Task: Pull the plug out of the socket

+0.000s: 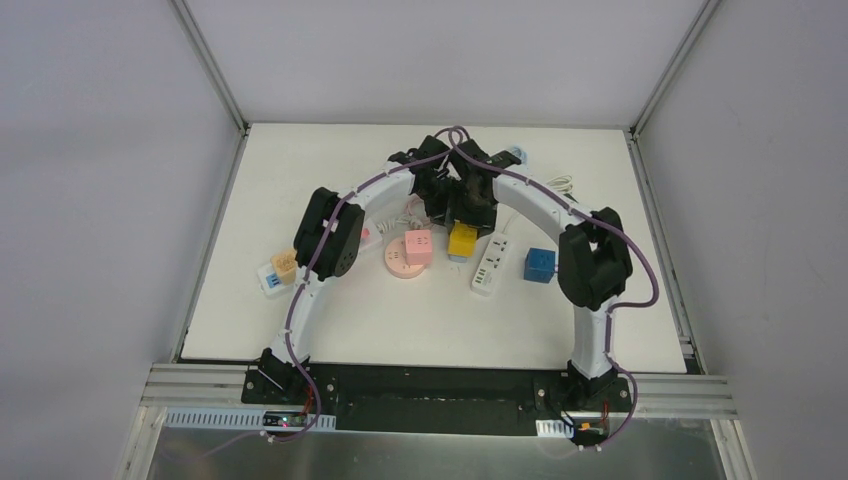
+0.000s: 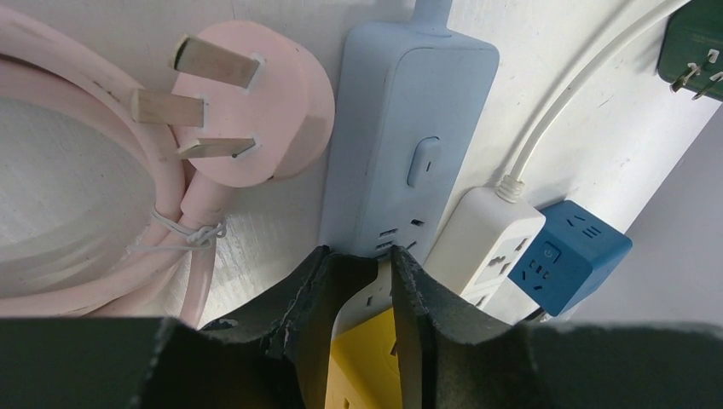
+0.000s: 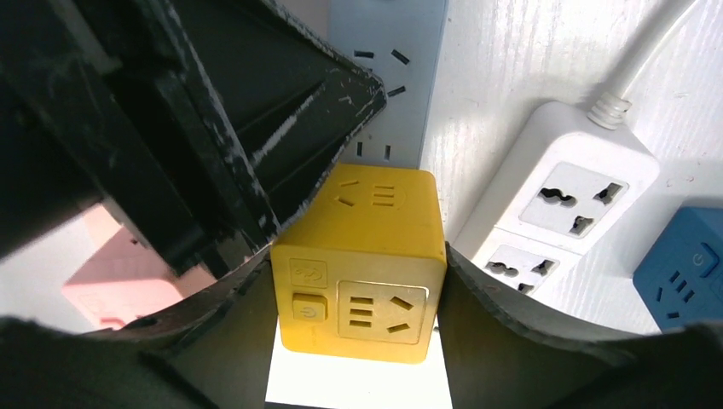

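A yellow cube plug (image 3: 358, 264) sits on the near end of a pale blue socket strip (image 2: 409, 119). My right gripper (image 3: 358, 285) is shut on the cube, one finger against each side face. The left gripper (image 2: 384, 256) stands over the strip just behind the cube. Its jaws are narrowly open, and its fingertips (image 2: 324, 260) are down on the strip's top, not around its sides. In the top view both wrists crowd over the yellow cube (image 1: 462, 240), hiding the fingers.
A white power strip (image 3: 563, 196) and a blue cube socket (image 3: 682, 264) lie to the right. A pink plug (image 2: 256, 111) with a coiled pink cable (image 2: 77, 213) lies to the left. A pink cube (image 1: 418, 246) and an orange cube (image 1: 284, 265) stand to the left of the yellow cube.
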